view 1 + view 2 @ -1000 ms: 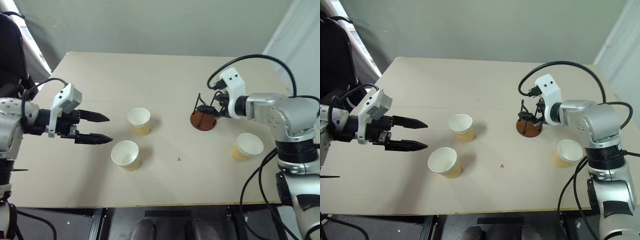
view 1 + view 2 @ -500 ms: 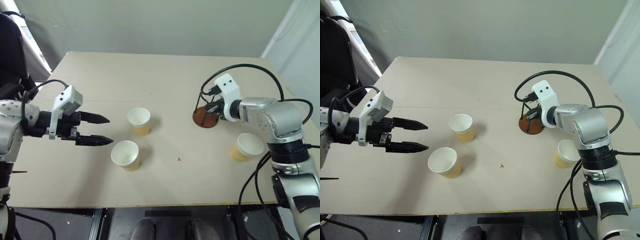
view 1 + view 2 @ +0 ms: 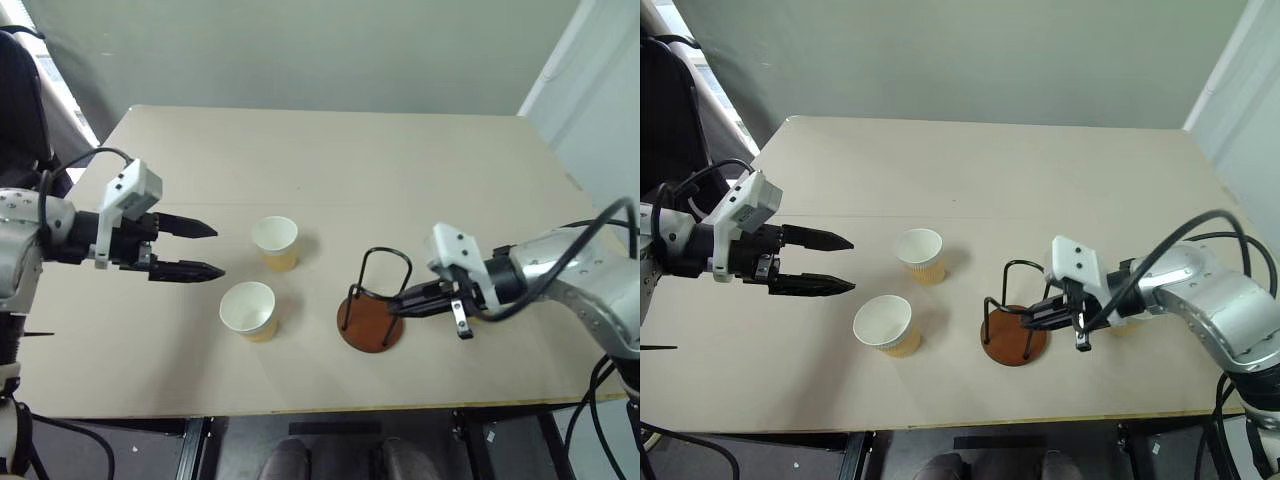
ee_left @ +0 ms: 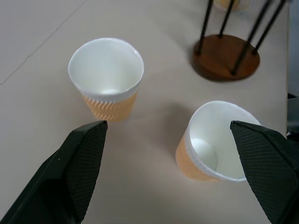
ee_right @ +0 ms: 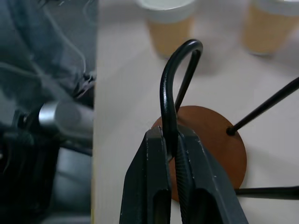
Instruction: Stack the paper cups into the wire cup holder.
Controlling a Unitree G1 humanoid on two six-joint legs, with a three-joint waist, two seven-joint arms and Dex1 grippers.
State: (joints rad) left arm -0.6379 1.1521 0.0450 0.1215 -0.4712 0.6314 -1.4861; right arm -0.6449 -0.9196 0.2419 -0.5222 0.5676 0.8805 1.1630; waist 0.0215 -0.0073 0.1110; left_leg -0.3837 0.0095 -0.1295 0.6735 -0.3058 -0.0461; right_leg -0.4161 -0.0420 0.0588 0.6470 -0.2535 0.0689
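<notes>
Two paper cups stand upright and empty left of the table's middle, one point(image 3: 275, 242) farther back and one point(image 3: 248, 309) nearer the front. My left gripper point(image 3: 218, 250) hovers open just left of them, and both cups point(image 4: 106, 79) point(image 4: 212, 144) lie ahead of its spread fingers point(image 4: 74, 172). The wire cup holder point(image 3: 370, 322) sits right of the cups near the front edge. My right gripper point(image 5: 169, 135) is shut on one of its black wire loops point(image 5: 170, 84), near the top, well above the reddish-brown base point(image 5: 215, 135). A third cup point(image 4: 229, 3) peeks out to the right of the holder, mostly hidden by my right arm.
The beige table point(image 3: 330, 160) spreads bare behind the cups and the holder. Its front edge point(image 3: 300, 408) runs just below the holder base. A dark chair point(image 3: 20, 110) stands off the table's left side.
My right gripper moved the holder from the table's right middle toward the front, close to the two cups, and is now shut on its wire. My left gripper stayed open and still.
</notes>
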